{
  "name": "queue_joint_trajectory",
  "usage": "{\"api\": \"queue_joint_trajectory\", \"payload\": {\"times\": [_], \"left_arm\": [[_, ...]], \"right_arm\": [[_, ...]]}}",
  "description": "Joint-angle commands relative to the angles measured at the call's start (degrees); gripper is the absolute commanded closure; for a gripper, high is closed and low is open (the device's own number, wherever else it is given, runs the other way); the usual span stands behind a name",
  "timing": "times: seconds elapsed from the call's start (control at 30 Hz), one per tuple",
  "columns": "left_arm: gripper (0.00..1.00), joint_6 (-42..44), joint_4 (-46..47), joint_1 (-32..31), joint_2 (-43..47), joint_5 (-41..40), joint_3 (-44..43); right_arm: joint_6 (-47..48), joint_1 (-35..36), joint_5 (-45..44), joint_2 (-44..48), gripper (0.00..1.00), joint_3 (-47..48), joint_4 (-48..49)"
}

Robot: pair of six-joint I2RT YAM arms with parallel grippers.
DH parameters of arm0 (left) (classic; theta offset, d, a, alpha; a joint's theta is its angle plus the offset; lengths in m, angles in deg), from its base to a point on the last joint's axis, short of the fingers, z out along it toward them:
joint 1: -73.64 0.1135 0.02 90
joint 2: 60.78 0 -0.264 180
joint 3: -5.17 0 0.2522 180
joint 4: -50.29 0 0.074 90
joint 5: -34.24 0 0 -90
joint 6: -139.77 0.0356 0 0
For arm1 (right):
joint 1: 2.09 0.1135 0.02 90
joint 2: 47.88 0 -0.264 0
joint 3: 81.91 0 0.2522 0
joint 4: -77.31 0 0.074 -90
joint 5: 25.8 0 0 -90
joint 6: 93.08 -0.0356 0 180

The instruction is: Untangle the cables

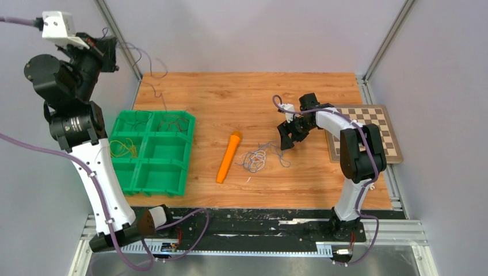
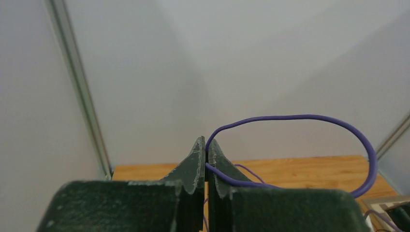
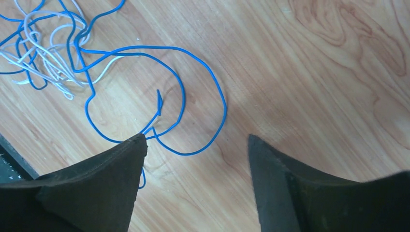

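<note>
My left gripper [image 1: 110, 56] is raised high at the back left, shut on a thin purple cable [image 2: 309, 116] that arcs out to the right of its tips [image 2: 206, 150]. That cable hangs down toward the table's back left [image 1: 154, 87]. A tangle of blue and white cables [image 1: 256, 158] lies mid-table. My right gripper [image 1: 286, 138] hovers just right of it, open. In the right wrist view a blue cable [image 3: 203, 72] loops on the wood ahead of the gripper [image 3: 196, 137], and the white cables [image 3: 53, 58] lie at upper left. Nothing sits between these fingers.
A green compartment tray [image 1: 190, 150] stands at the left, with yellow cable [image 1: 122, 148] and darker cables [image 1: 172, 122] in it. An orange toy microphone lies between the tray and the tangle. A checkerboard [image 1: 362, 132] lies at the right edge.
</note>
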State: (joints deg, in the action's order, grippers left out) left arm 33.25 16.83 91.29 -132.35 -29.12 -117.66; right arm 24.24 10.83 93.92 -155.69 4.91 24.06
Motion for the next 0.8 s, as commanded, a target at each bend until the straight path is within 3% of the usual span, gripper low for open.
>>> {"api": "queue_joint_trajectory", "payload": {"times": [0.0,0.33,0.47,0.63,0.77], "left_arm": [[1.00,0.25,-5.38,6.63,6.04,5.93,6.78],[1.00,12.91,-12.20,12.51,10.71,13.66,16.67],[1.00,15.24,-13.70,12.58,9.81,16.43,17.52],[1.00,14.26,-14.66,12.58,9.24,22.72,21.10],[1.00,14.50,-13.08,12.44,8.48,22.85,26.75]], "right_arm": [[2.16,0.16,1.16,2.52,0.21,3.08,-4.17],[0.69,0.13,2.15,3.64,0.14,3.57,-5.72],[-0.13,0.19,2.45,4.87,0.00,2.79,-4.69],[0.23,0.11,1.67,6.35,0.00,2.25,-3.75],[0.06,-0.01,2.52,7.51,0.00,0.73,-2.90]]}}
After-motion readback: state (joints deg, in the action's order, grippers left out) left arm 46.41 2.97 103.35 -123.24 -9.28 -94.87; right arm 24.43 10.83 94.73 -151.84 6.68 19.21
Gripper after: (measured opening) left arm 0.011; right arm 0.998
